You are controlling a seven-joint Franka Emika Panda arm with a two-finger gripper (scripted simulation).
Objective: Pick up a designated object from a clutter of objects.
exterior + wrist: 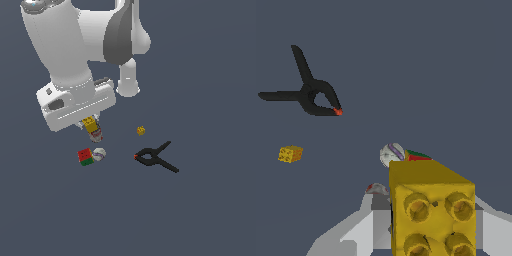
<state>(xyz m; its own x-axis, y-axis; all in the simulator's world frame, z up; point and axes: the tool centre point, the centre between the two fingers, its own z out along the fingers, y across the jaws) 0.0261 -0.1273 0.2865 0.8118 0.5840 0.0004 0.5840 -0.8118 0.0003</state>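
The pincer [91,125] is clamped on the yellow brick [431,210], which hangs above the surface [200,215], its studs facing the wrist camera. Under it stands the can [96,135], partly hidden. The cube [85,156] and ball [99,154] lie just beside each other close by. The tiny brick [141,131] and the clamp [157,157] lie well apart toward the exterior view's right.
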